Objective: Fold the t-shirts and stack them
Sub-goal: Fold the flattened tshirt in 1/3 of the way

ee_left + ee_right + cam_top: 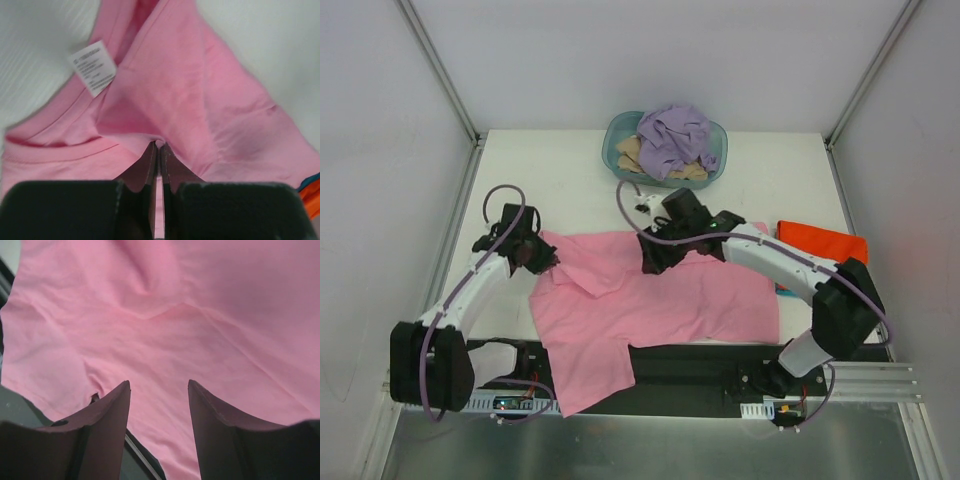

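Your left arm stretches low, left fingers (148, 167) pinching the pink t-shirt (655, 300); your right fingers (111, 425) hang open over it.

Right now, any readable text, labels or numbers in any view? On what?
White neck tag at the collar of the pink t-shirt: several printed lines, all too blurred to read.
No other text, brand, number or sign shows in any view.
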Robot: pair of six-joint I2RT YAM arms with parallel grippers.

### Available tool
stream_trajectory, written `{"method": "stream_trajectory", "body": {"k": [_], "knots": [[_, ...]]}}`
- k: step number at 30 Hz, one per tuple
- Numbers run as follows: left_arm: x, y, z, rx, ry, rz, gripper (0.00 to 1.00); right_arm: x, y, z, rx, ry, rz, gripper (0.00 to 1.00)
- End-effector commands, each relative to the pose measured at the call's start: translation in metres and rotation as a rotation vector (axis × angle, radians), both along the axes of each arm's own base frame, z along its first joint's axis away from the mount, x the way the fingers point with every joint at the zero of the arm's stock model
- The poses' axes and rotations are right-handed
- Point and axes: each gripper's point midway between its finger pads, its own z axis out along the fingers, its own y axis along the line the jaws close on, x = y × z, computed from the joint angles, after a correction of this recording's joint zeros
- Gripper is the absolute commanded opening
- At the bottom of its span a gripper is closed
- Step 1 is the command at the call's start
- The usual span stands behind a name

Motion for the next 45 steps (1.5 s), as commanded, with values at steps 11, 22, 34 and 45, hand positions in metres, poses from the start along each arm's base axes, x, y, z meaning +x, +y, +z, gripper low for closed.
{"method": "stream_trajectory", "body": {"k": [11, 22, 34, 45], "knots": [[0.114, 0.008, -0.007, 0.065, -0.015, -0.055, 0.00, -0.022, 0.102, -0.028, 0.009, -0.035, 0.185, 0.52], [0.104, 0.008, -0.024, 0.047, 0.039, -0.056, 0.00, 0.004, 0.149, -0.047, 0.060, -0.080, -0.032, 0.49], [0.098, 0.012, -0.022, 0.055, 0.035, -0.046, 0.00, 0.011, 0.164, -0.067, 0.069, -0.032, -0.188, 0.45], [0.089, 0.013, -0.021, 0.055, 0.032, -0.039, 0.00, 0.023, 0.163, -0.064, 0.084, -0.061, -0.321, 0.08]]}}
